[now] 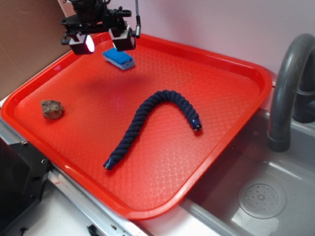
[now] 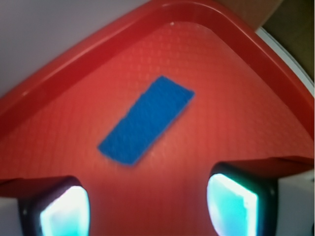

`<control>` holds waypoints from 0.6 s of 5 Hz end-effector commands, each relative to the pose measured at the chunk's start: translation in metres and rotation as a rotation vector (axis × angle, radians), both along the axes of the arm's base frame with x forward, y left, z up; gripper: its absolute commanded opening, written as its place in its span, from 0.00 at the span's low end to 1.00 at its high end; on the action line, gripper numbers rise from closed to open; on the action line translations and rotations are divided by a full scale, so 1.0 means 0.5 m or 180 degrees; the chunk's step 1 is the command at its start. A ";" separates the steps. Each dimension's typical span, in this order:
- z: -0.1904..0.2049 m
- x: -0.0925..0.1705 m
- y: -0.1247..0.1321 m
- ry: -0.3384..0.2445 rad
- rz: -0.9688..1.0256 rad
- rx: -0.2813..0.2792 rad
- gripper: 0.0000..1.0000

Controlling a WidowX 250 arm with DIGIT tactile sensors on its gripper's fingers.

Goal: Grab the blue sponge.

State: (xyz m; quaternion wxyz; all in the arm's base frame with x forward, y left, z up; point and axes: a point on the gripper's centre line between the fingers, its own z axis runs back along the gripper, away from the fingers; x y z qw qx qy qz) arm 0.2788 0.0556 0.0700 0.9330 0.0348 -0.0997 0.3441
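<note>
The small rectangular bright-blue sponge block [image 1: 119,58] [image 2: 146,119] lies flat on the red plastic tray [image 1: 216,98], in its far left part, near the far rim. It has squared corners and a thin pale grey-white lower layer along its near side. Its long side runs roughly parallel to the far rim. The blue top looks rough. Nothing touches it.

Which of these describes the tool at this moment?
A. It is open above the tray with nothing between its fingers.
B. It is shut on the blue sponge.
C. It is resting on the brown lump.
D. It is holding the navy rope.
A: the tool hangs open above the red tray, fingers apart and empty, while the blue sponge lies flat on the tray, untouched.
</note>
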 end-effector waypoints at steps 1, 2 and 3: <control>-0.002 0.044 0.062 -0.0241 0.0096 -0.0064 1.00; -0.032 0.056 0.070 -0.0193 0.0078 -0.0133 1.00; -0.070 0.061 0.070 -0.0120 0.0055 -0.0203 1.00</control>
